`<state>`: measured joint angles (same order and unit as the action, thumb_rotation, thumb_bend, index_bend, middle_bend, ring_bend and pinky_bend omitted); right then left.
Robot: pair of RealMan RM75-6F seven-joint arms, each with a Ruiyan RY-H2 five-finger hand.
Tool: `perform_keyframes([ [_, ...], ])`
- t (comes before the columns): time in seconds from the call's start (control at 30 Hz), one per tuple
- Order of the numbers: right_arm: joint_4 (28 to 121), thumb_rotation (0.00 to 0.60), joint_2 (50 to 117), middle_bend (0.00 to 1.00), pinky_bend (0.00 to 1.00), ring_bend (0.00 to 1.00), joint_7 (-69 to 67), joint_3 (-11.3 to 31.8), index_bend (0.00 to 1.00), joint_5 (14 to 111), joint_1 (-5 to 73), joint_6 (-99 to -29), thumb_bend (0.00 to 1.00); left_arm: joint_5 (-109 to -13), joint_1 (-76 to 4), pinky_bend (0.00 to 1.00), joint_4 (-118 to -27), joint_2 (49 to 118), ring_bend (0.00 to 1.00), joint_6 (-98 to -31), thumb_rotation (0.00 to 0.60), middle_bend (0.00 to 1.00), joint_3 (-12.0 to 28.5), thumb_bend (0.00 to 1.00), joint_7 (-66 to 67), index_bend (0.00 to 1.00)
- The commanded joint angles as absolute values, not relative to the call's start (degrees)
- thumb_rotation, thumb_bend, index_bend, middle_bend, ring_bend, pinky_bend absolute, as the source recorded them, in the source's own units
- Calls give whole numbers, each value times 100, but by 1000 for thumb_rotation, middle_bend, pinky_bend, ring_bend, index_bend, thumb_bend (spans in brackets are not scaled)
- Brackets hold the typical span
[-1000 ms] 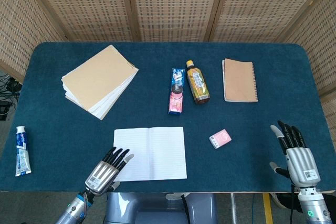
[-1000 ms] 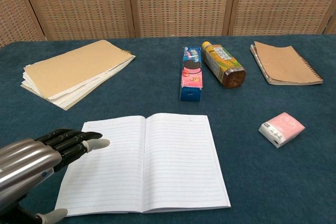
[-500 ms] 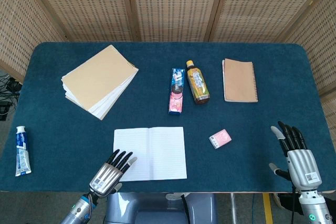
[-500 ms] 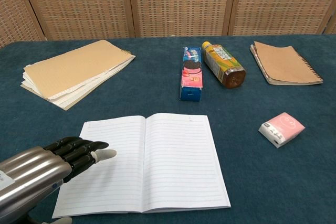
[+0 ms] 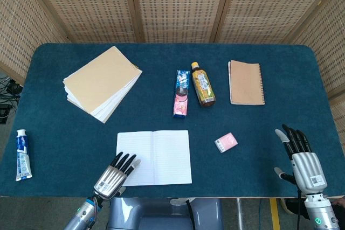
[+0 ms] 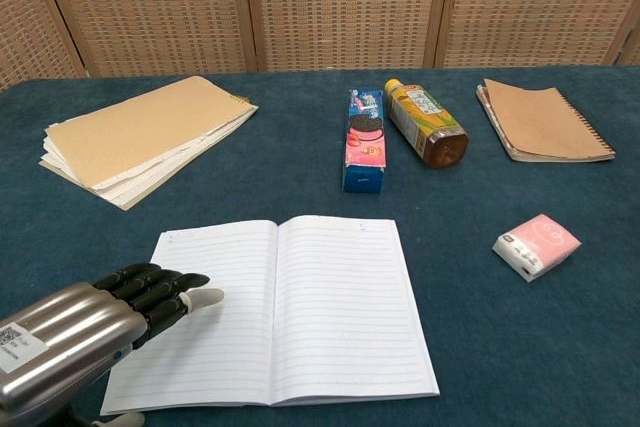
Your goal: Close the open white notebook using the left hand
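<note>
The white notebook (image 5: 154,157) lies open and flat at the near centre of the bench (image 5: 64,127), pages up. The left hand (image 5: 112,175) sits at the notebook's 8 o'clock corner, fingers extended and apart, holding nothing, fingertips over the left page.

Risk: a flat hand may slide the whole notebook on the cloth or crease a single sheet rather than lift the left cover; cause is no purchase under the page edge.

The near bench edge lies just below the notebook. The pink packet (image 5: 226,142) at 3 o'clock stands apart. The right hand (image 5: 303,160), fingers spread and empty, rests at the near right corner.
</note>
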<state>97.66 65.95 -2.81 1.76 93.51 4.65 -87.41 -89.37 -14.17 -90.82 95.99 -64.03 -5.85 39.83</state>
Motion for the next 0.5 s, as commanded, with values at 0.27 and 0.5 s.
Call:
perform_keyframes([
  [0.27,9825,600,6675,0,0,0,-242,178,0,9456,598,-8613,113,-9092,-1356,0,-9113,9567,0,-6774,600,0,-624,440,3978,0],
  [0.5,9773,600,6758,0,0,0,-227,233,0,9325,723,-8416,113,-9188,-1421,0,-9109,9594,0,-6871,600,0,-550,459,3927,0],
])
